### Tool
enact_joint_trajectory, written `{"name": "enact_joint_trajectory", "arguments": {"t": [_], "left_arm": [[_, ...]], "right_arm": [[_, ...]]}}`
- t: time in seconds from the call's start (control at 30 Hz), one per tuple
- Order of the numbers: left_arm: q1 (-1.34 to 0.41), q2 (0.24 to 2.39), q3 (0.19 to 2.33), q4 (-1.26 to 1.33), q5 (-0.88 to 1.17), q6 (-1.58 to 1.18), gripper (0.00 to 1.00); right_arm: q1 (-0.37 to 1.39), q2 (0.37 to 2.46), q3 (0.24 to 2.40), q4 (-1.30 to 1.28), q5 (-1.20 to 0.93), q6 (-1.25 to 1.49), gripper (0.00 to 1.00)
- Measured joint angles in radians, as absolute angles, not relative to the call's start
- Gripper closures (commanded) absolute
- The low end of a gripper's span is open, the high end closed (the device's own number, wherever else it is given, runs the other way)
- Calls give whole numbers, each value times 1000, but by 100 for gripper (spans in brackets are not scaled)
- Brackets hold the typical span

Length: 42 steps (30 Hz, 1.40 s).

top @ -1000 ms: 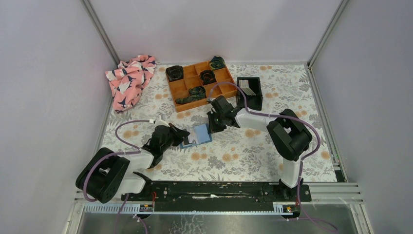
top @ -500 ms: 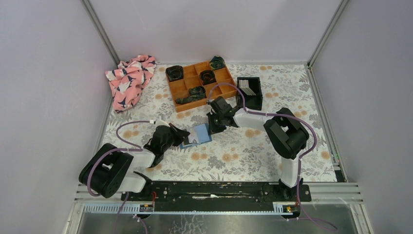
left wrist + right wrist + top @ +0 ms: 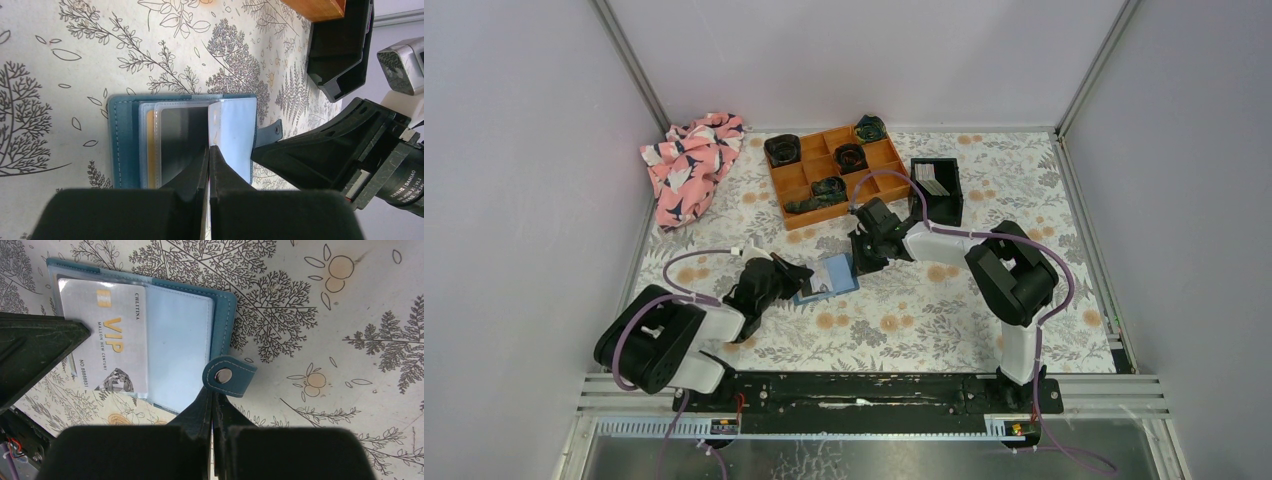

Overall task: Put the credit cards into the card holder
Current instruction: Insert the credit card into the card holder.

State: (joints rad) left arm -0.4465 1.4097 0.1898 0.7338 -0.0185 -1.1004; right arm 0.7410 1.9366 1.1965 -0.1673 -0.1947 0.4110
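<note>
**Left gripper pinched on a VIP card, right gripper on the open card holder at mid-table**

The flower-printed table [image 3: 944, 320] carries a crumpled pink cloth [image 3: 692, 165] at its far left. Right of that sits an orange compartment tray [image 3: 794, 185] with dark rolled items in several cells, and further right a small black bin [image 3: 938, 210]. A pale stack of credit cards [image 3: 931, 180] lies in that bin, well apart from the holder.

The card holder [image 3: 832, 275] lies open and flat near the centre of the table, between the two arms. The left gripper [image 3: 209, 152] reaches in from the near left, its jaws clenched on the edge of a white VIP card. The right gripper [image 3: 212, 400] comes from the right, jaws clamped at the holder's edge just under the snap tab [image 3: 227, 375]. Each gripper's black body crowds the other's view (one left finger covers a corner of the sleeves).

The holder has a teal-blue cover with pale stitching, and a yellow-tan pocket shows behind the sleeves. The white VIP card [image 3: 117, 352] with gold lettering is held at the sleeves by the left gripper.
</note>
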Motion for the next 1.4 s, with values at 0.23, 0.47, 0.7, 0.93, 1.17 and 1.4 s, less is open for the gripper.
{"name": "enact_joint_trajectory", "arguments": {"t": [0.23, 0.47, 0.7, 0.93, 1.17, 1.4], "left_arm": [[-445, 1443, 180, 783, -24, -1118, 100], [-451, 1466, 179, 815, -31, -1127, 100], [-480, 1460, 180, 809, -55, -1116, 100], [-531, 1423, 182, 783, -78, -1085, 100], [-556, 1410, 182, 761, -107, -1074, 100], [-577, 1448, 194, 764, -144, -1090, 100]], "right_arm": [[741, 1938, 1198, -168, -195, 411, 100], [742, 1941, 1202, -172, -195, 411, 100], [742, 1944, 1209, -181, -195, 411, 100], [742, 1948, 1215, -183, -195, 411, 100], [742, 1950, 1217, -183, -195, 411, 100], [743, 1950, 1217, -183, -195, 411, 100]]}}
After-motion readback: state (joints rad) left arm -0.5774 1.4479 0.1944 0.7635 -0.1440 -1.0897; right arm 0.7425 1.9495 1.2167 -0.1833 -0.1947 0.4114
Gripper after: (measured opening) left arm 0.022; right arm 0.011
